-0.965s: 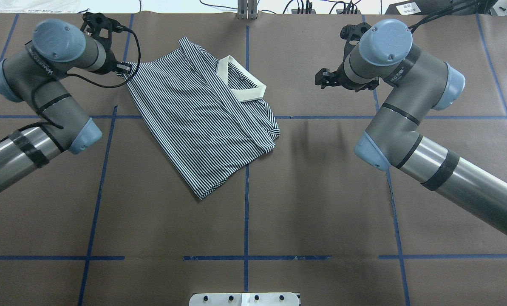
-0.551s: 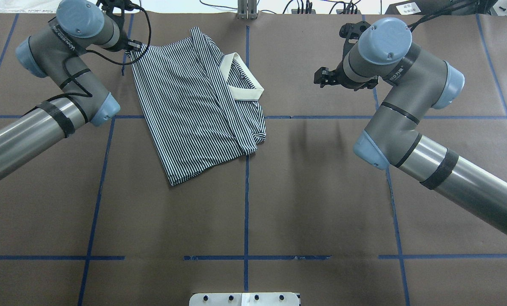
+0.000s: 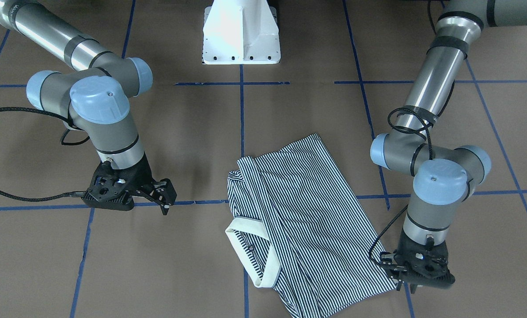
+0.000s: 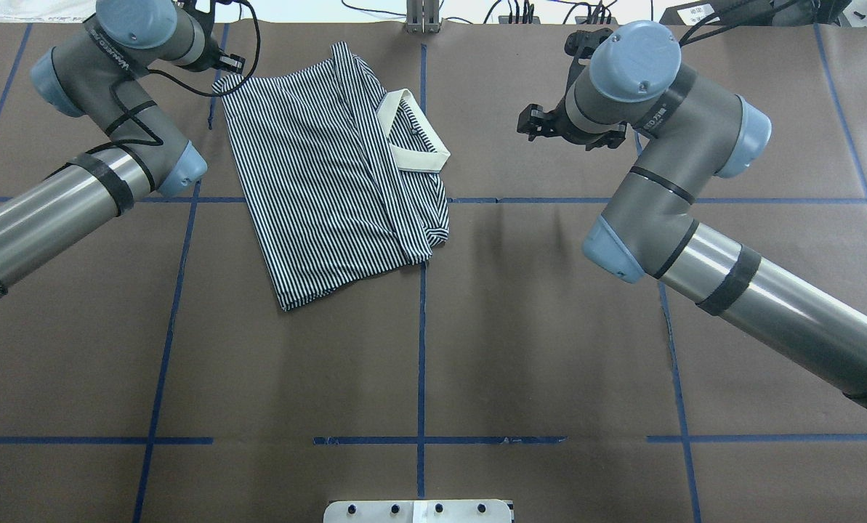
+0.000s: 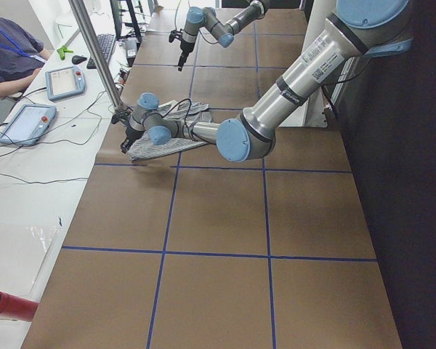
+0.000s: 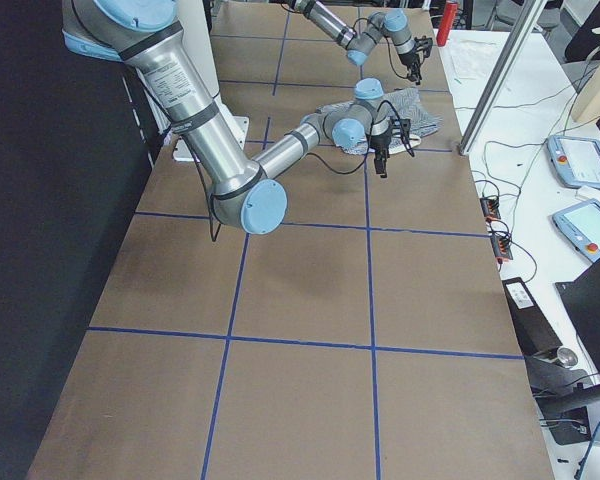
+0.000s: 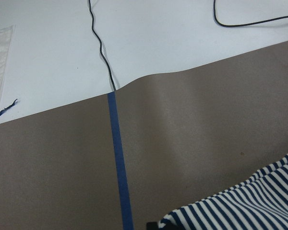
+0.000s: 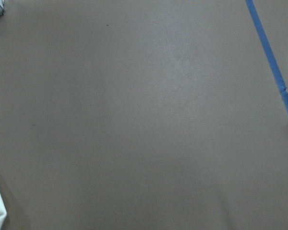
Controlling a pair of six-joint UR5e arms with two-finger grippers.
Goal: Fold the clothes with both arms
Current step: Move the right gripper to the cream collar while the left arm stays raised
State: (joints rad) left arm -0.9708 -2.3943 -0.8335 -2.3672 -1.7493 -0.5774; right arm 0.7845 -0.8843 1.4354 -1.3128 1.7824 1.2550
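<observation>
Striped polo shirt (image 4: 324,167) has slid toward eleven o'clock overhead, its corner let go by the opening left gripper (image 4: 224,71). The right gripper (image 3: 168,204), spread and empty, edges nearer. This looks like repositioning before another fold.

Robotics lab: paper-covered surface (image 4: 549,341) w/ blue tape grid (image 4: 421,349); teach pendants (image 5: 65,81), cables (image 7: 100,48) & seated person (image 5: 11,54) beyond its far edge.

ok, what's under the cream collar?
The collar lies on the striped front of the folded polo shirt. Anything beneath those layers is covered. It is presumably more shirt and then the brown table cover, but that cannot be seen.
</observation>
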